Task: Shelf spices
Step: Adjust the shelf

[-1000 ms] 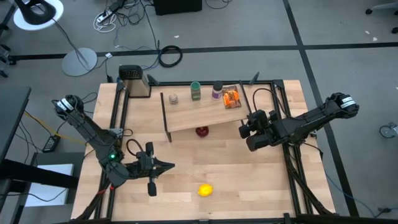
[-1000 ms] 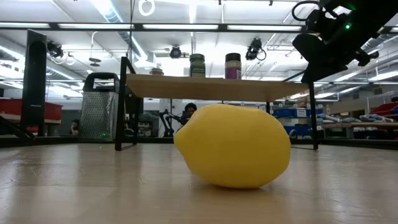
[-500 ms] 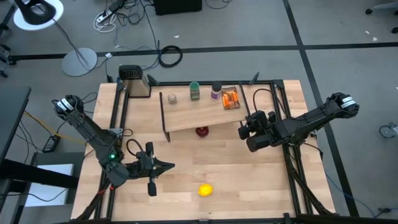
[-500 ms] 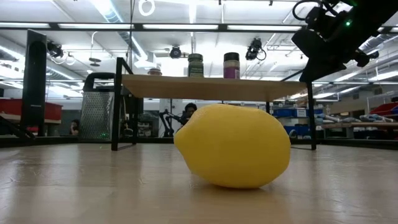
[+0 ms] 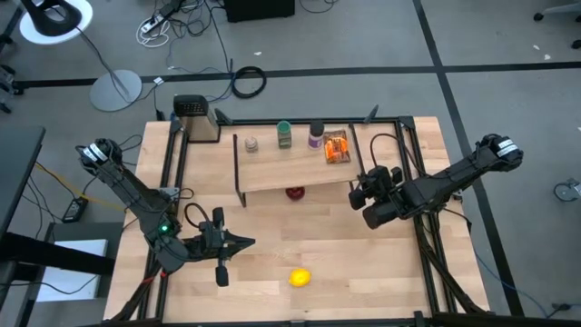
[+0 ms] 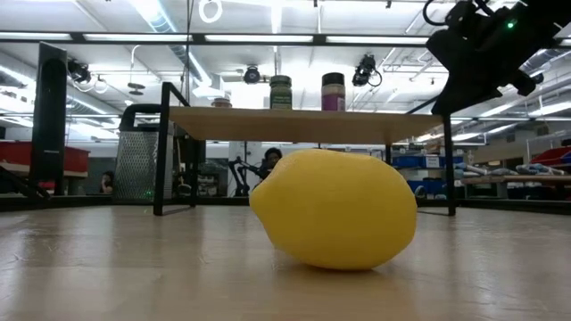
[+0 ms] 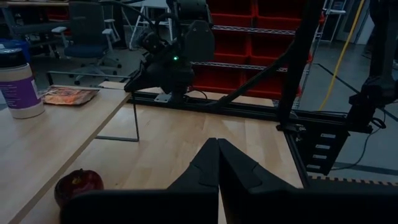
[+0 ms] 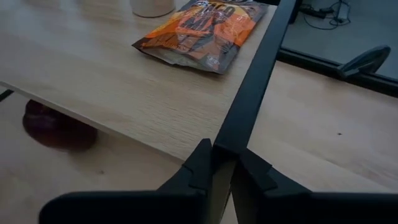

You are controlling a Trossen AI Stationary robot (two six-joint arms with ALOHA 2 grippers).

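The shelf (image 5: 295, 168) stands on the far half of the table on its thin black legs. On its board rest a beige jar (image 5: 251, 143), a green jar (image 5: 285, 134), a purple jar (image 5: 316, 134) and a flat orange packet (image 5: 337, 145). My right gripper (image 8: 222, 155) is at the shelf's near right corner (image 5: 356, 189), shut on its black end bar. My left gripper (image 5: 247, 242) hangs shut over the table's near left part, pointing toward the right edge and touching nothing. My right gripper pinches the black metal bar along the shelf's right end (image 8: 229, 138) between its two fingers, at the bar's near corner. The fingers slant down at it from the near right. The shelf stands on its legs on the table, its board level.
A yellow lemon (image 5: 300, 277) lies near the table's front edge and fills the low view. A small dark red round object (image 5: 295, 192) sits under the shelf's near edge. A metal grater (image 5: 195, 118) stands at the far left corner. Black frame rails run along the table's sides.
The shelf has turned a little on the table: its right end has slid toward the table's near edge with my right gripper while its left end stayed roughly in place. The board now lies more squarely to the table's edges. The jars and packet rode along upright.
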